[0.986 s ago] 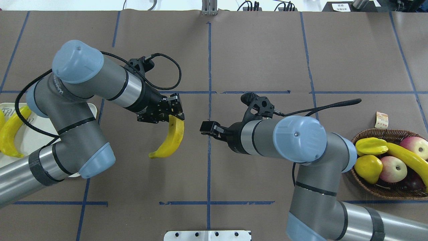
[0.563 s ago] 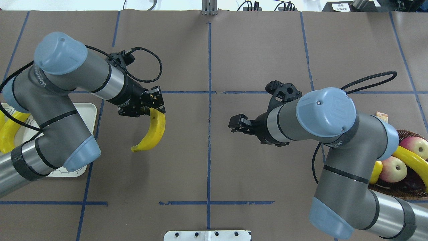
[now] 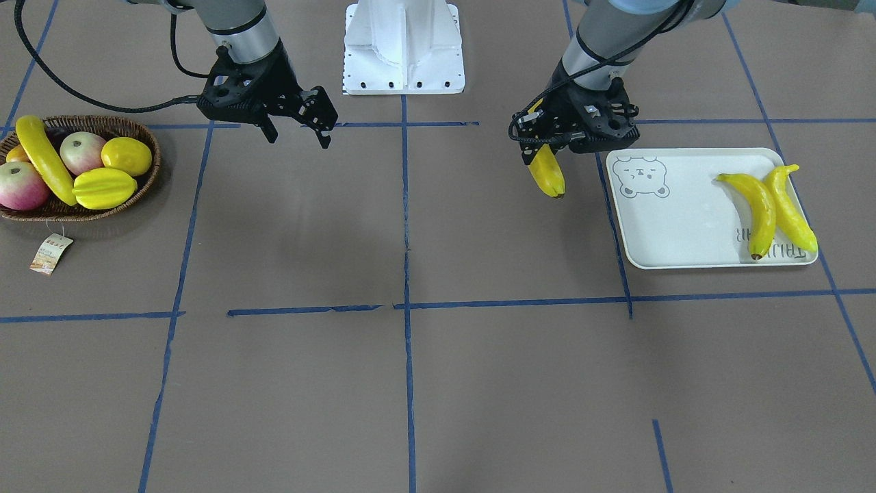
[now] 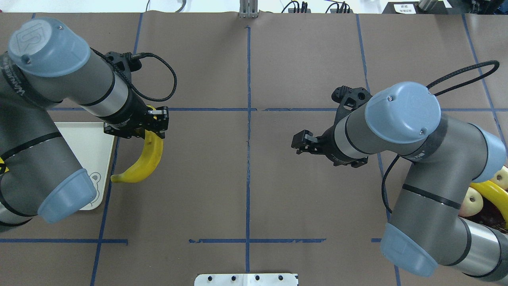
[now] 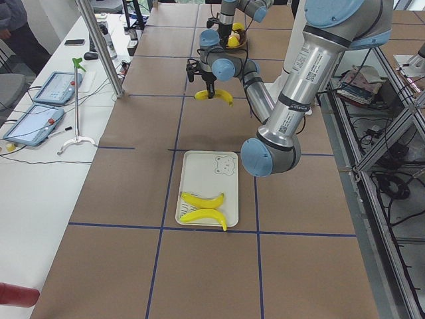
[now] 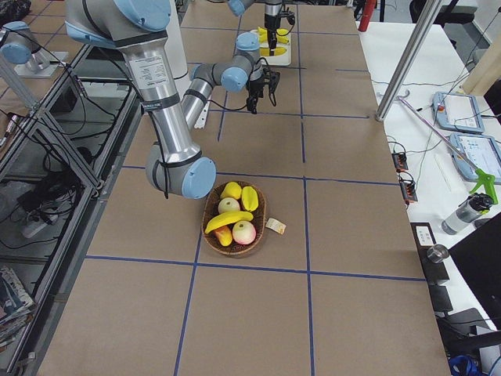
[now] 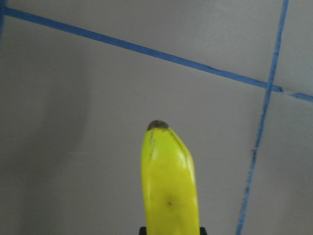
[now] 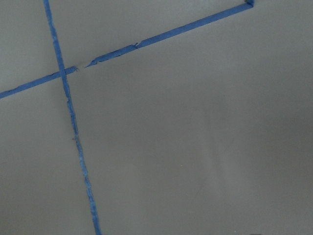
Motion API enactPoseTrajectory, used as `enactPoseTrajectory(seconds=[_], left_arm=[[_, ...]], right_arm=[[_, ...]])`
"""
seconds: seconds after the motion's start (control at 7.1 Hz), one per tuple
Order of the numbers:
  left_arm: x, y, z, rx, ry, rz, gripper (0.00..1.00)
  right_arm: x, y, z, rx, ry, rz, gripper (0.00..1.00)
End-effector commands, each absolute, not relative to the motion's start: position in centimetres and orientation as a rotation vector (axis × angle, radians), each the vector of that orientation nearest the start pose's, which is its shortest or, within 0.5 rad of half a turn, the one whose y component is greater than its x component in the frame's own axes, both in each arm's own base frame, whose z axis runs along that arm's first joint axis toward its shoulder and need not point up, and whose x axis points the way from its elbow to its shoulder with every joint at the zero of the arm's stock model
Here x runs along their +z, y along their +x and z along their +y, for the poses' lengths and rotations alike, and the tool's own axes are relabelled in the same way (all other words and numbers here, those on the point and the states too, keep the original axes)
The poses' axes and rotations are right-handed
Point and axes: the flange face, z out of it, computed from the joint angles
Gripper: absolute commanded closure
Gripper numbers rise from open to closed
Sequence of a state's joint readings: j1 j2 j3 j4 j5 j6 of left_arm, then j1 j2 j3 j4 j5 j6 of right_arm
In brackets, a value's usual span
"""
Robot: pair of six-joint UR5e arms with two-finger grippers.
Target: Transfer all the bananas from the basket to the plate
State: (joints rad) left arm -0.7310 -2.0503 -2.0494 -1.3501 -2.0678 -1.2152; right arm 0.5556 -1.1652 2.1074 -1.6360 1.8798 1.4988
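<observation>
Status, read across the table (image 3: 410,383) from the operators' side. Basket (image 3: 137,195): the 4th banana (image 3: 44,166) lies inside, propped across the other fruit (image 3: 102,187), untouched. R gripper (image 3: 295,137) (robot's own right): in the air between basket and table centre, fingers apart, nothing between them; the wrist cam shows only bare table and tape. L gripper (image 3: 544,145): fingers clamped around the middle of the 3rd banana (image 3: 549,178), which is held roughly level, clear of the table as far as I can judge, just beside the plate's bear-print corner but not yet over it. Plate (image 3: 684,219): 2 bananas (image 3: 758,209) lie side by side and touching at the lettered end; the rest of the surface is bare. Assessment: 2 of 4 delivered, no. 3 in transit and close to drop-off, no. 4 not yet picked, so approx. half done. Left to do: carry no. 3 over the plate, lower and release it, then fetch no. 4 from the basket, prob. with the R gripper, and get it to the plate. The non-banana fruit stays put.
</observation>
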Motion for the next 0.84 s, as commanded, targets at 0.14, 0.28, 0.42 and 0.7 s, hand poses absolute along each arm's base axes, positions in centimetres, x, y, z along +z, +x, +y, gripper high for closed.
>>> enactPoseTrajectory(seconds=[0.14,0.28,0.42,0.7], left_arm=[[26.1,33.0,-44.3,0.034,-0.027,0.586,0.99],[28.5,29.4,-46.1,0.002,-0.03,0.576,0.99],[30.5,26.6,-47.0,-0.042,-0.073,0.644,0.99],[35.8,20.1,-48.2,-0.178,-0.079,0.719,0.97]], right_arm=[[23.0,-36.5,-38.1,0.228,-0.032,-0.831,0.0],[23.4,-35.2,-37.7,0.181,-0.022,-0.796,0.0],[24.7,-33.7,-37.2,0.163,-0.012,-0.784,0.0],[25.0,-33.2,-37.1,0.158,-0.008,-0.78,0.0]])
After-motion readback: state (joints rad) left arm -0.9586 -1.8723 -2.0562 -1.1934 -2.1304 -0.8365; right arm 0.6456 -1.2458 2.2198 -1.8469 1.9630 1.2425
